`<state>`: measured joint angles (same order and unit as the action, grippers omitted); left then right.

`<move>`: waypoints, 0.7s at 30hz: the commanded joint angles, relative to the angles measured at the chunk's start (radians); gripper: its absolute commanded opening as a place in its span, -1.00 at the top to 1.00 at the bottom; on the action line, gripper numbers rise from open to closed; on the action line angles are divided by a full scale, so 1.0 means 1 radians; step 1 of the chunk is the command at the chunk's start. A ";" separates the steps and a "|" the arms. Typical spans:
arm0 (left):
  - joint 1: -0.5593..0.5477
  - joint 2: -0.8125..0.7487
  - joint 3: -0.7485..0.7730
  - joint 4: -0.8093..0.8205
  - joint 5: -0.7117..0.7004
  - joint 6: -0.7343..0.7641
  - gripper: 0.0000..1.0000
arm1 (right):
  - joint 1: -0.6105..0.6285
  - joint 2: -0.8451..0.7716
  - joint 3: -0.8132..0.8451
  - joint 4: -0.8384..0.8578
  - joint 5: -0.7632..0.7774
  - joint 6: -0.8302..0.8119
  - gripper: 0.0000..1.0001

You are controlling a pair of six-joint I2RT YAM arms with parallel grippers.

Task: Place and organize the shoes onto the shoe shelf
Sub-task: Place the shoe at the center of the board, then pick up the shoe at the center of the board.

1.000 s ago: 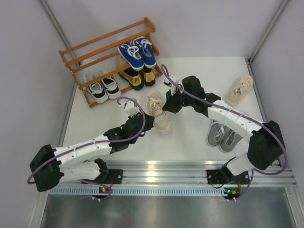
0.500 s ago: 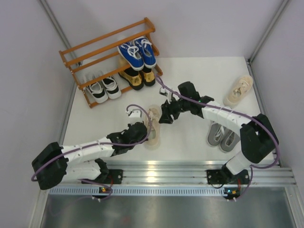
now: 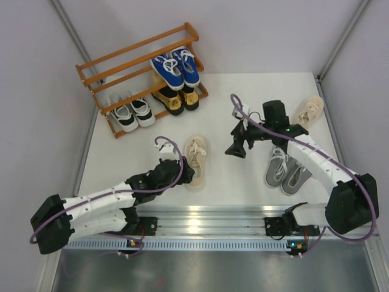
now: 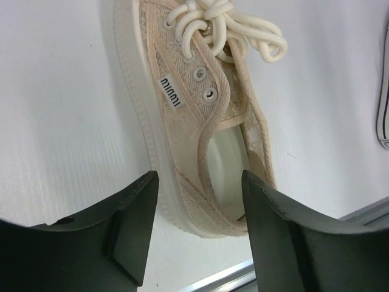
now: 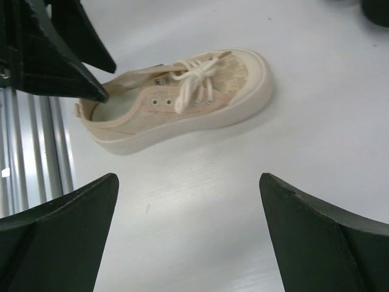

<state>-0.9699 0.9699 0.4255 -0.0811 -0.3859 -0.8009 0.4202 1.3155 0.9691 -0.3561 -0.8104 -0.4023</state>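
The shoe shelf (image 3: 121,58) stands at the far left corner of the worktop (image 3: 237,182). On it the blue sneakers (image 3: 176,69) sit up high on the right side. The gold loafers (image 3: 176,100) sit just under them, and the black-and-white sneakers (image 3: 132,113) sit low on the left side. One beige shoe (image 3: 196,163) lies flat on the worktop close to the near edge, a bit left of the middle. Its toe points to the far edge. The left fingers (image 3: 184,173) are down at the heel of this shoe and spread apart. In the left wrist view the heel lies in the gap between the two black fingers, and I cannot tell if they touch it. The right fingers (image 3: 236,150) hang over the middle of the worktop, spread very wide and holding nothing — the beige shoe lies well apart from them. The other beige shoe (image 3: 308,112) lies by the right edge, toward the far right corner. The grey sneakers (image 3: 285,170) lie side by side near the right edge, closer to the near edge.
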 commanded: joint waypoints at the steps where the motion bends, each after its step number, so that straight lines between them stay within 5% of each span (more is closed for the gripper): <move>1: -0.003 -0.042 0.007 -0.075 0.036 -0.020 -0.27 | -0.083 -0.064 -0.010 -0.050 -0.136 -0.112 -0.99; 6: -0.007 -0.008 0.021 -0.108 0.048 -0.066 -0.40 | -0.093 -0.122 -0.047 -0.029 -0.138 -0.113 -0.99; 12: -0.021 0.108 0.073 -0.143 -0.013 -0.116 -0.26 | -0.120 -0.139 -0.064 -0.014 -0.151 -0.104 -0.99; 19: -0.044 0.231 0.127 -0.151 -0.073 -0.127 0.26 | -0.144 -0.145 -0.069 -0.009 -0.161 -0.099 -0.99; 21: -0.046 0.239 0.127 -0.149 -0.087 -0.127 0.58 | -0.150 -0.147 -0.070 -0.009 -0.164 -0.098 -0.99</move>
<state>-1.0065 1.1774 0.5411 -0.2108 -0.4488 -0.9215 0.2878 1.1973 0.8967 -0.3882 -0.9287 -0.4793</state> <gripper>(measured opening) 0.261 0.993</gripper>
